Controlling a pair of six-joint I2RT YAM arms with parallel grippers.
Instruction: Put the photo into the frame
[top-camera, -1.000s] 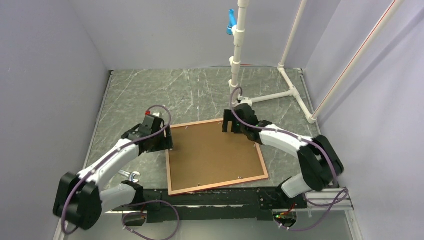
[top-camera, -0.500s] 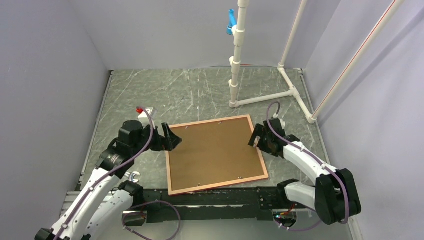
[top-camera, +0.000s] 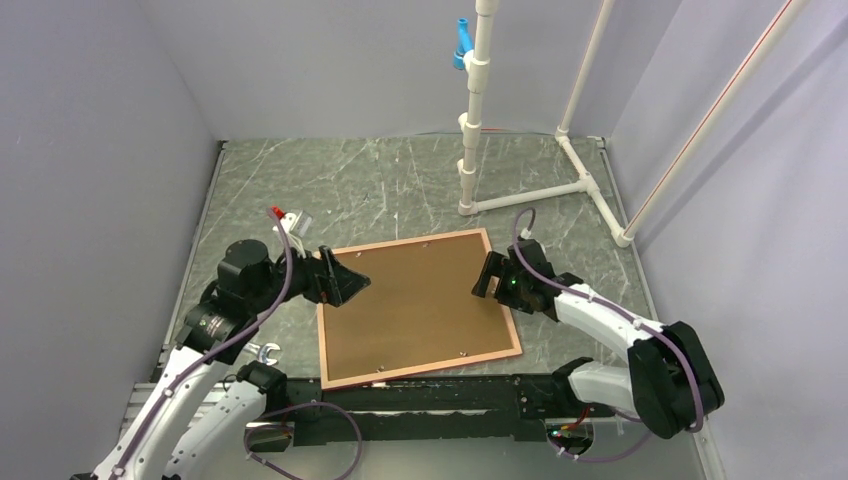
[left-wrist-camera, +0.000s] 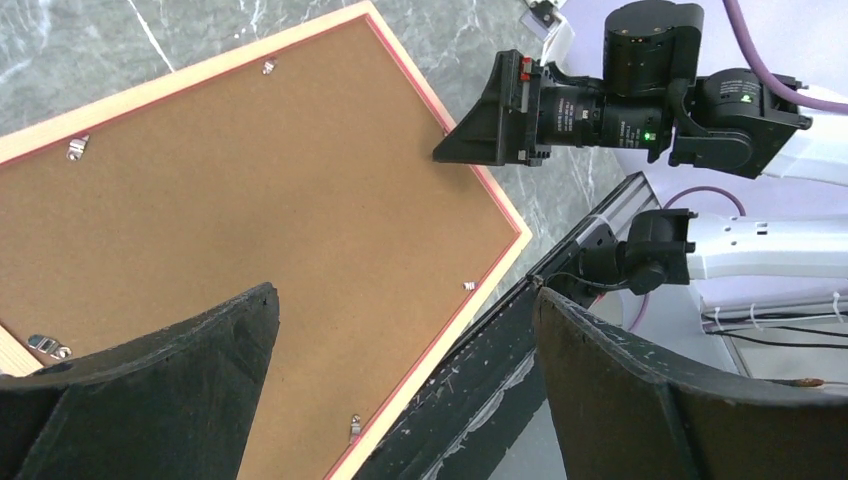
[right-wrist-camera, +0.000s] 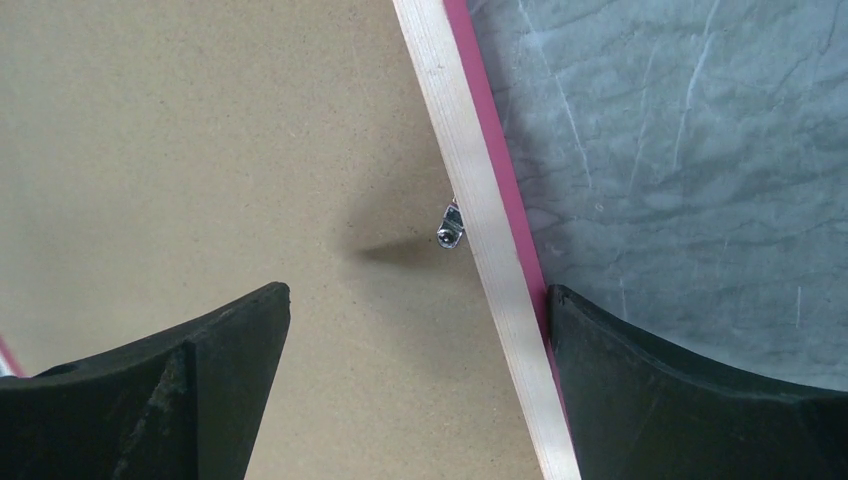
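Jaws on both arms wide apart, empty, above frame (right-wrist-camera: 448, 100); one metal clip (right-wrist-camera: 450, 228) close-up only at right wrist.

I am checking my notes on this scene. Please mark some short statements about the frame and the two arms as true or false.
1. The frame lies with its brown back up. True.
2. The left fingers grip the frame. False: they are open and hold nothing.
3. The right fingers are open over the frame's right edge. True.
4. The photo lies beside the frame. False: no photo is in view.
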